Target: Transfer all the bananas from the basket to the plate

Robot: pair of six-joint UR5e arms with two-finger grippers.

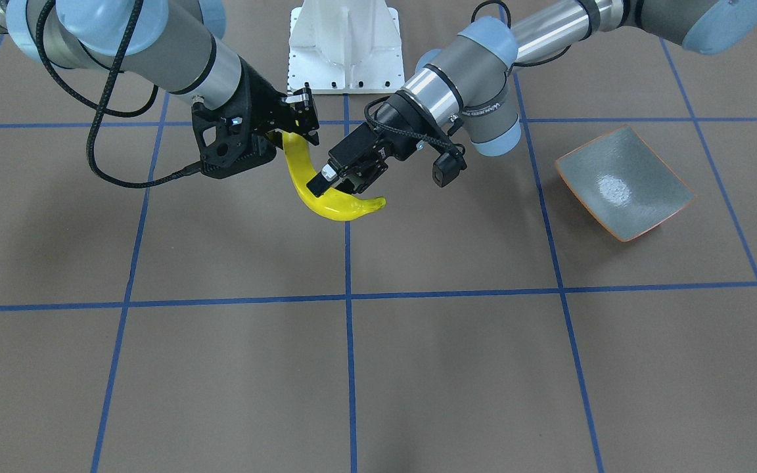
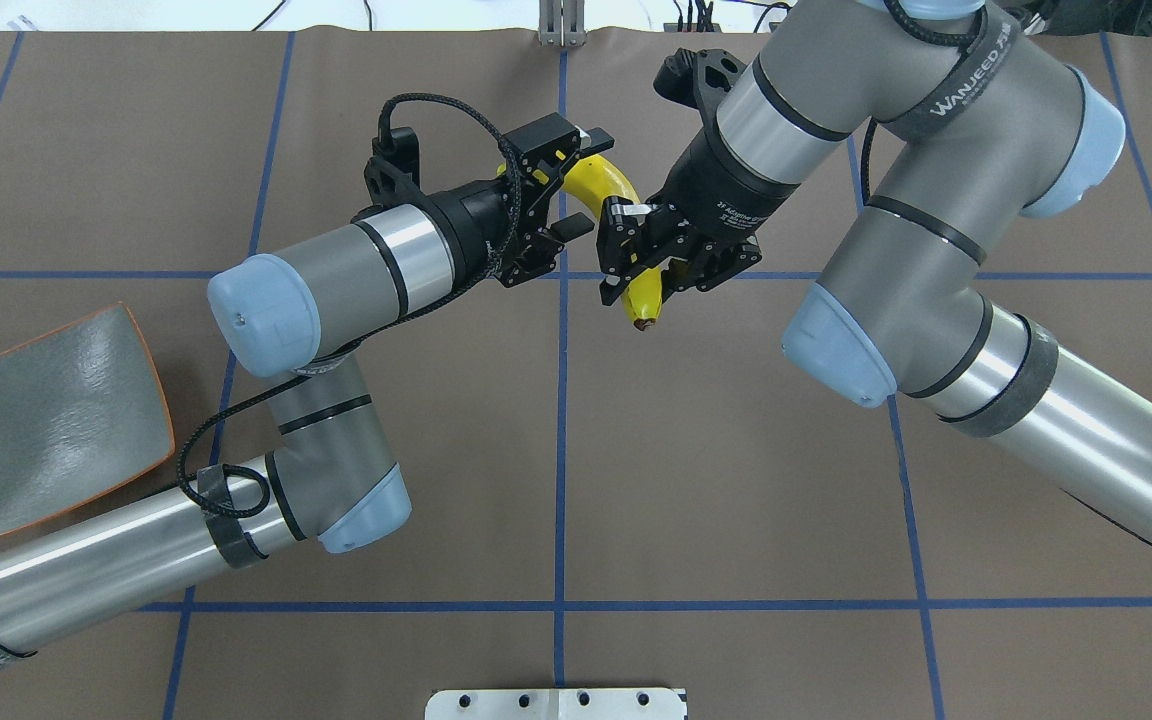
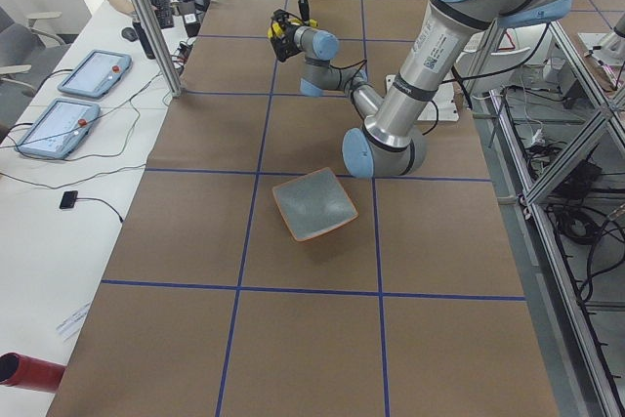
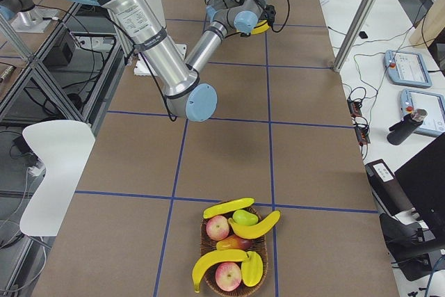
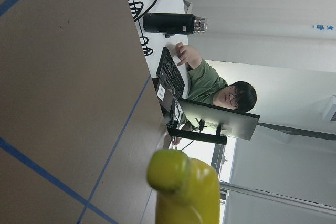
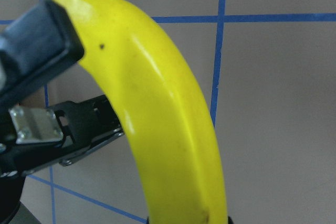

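Observation:
One yellow banana (image 1: 352,209) hangs in the air over the middle of the table. My right gripper (image 2: 646,268) is shut on it near one end. My left gripper (image 2: 586,182) is open, its two fingers spread on either side of the banana's other end (image 5: 184,192). The grey-green plate (image 2: 56,420) with an orange rim lies bare on the table at my left, well away from both grippers. At the table's end on my right, the wicker basket (image 4: 203,245) holds three more bananas (image 4: 256,225).
Apples (image 4: 217,227) and other fruit share the basket. The white robot base (image 1: 344,46) stands behind the grippers. A person in a green shirt (image 5: 210,82) sits at a side desk with tablets (image 3: 93,73). Brown table with blue grid lines lies open in front.

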